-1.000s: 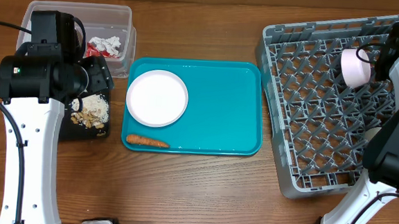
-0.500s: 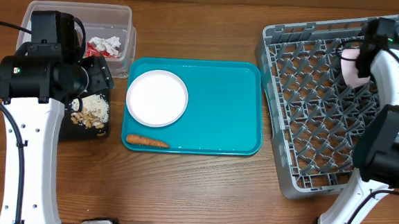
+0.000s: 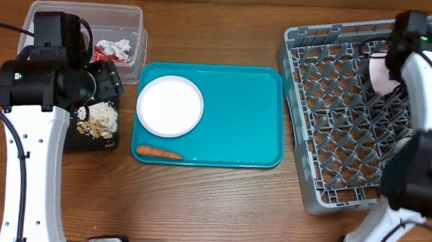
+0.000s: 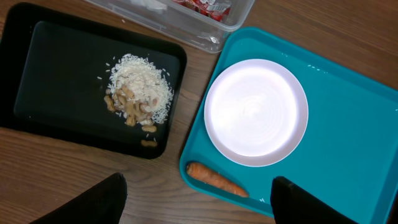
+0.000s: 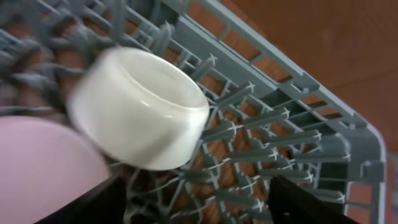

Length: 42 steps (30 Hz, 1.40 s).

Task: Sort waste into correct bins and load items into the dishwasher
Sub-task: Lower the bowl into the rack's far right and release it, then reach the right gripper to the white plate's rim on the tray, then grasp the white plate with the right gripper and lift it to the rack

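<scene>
The left gripper [image 4: 198,186] is held wide open and empty. Its two dark fingers [image 4: 93,202] are seen at the bottom of the left wrist view, above the seam where the black tray [image 4: 37,68] and the teal tray [image 4: 348,124] lie just beside each other. A narrow strip of bare table [image 3: 218,204] is left between their rims. The food scraps [image 4: 138,99] are heaped toward the right side of the black tray, and bare black floor is seen to their left. The white plate [image 4: 256,112] is set close to the teal tray's left rim. The carrot [image 4: 216,179] is laid along the front rim, parted from the plate by a thin gap. Bare teal surface is seen to the right of the plate. The clear tub [image 3: 80,15] is placed behind the black tray, with the red wrapper [image 3: 101,53] and the tissue [image 3: 120,46] gathered at its right end.

A band of table is left between the teal tray and the dish rack [image 3: 334,158]. The right gripper [image 5: 196,186] is spread open with nothing between its fingers, over the rack's far right corner. There the small white cup [image 5: 143,109] is tipped on its side among the pegs, near the outer rim. The pink cup is seen just beside it. The right wrist view is blurred, so contact between the two cannot be told.
</scene>
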Each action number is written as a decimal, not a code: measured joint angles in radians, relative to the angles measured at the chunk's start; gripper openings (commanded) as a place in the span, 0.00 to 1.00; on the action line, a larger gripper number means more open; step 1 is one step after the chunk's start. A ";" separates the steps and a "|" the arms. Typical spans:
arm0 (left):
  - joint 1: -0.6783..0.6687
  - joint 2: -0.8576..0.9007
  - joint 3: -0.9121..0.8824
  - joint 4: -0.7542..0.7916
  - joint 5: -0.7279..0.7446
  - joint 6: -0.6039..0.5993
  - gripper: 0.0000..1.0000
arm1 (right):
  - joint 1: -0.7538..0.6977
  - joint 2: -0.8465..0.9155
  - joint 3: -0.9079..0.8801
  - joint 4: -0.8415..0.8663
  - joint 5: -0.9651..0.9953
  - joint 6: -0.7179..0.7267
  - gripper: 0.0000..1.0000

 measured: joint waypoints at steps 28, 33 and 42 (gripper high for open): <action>0.000 0.000 0.000 -0.050 0.000 0.000 0.81 | 0.681 -0.029 0.003 -0.003 -0.938 -0.299 0.85; 0.000 0.000 0.000 -0.053 0.000 0.000 0.81 | 0.762 0.111 0.003 0.127 -0.941 -0.274 0.77; 0.000 0.000 0.000 -0.052 0.000 0.000 0.81 | 0.852 0.262 0.003 0.242 -0.858 -0.196 0.70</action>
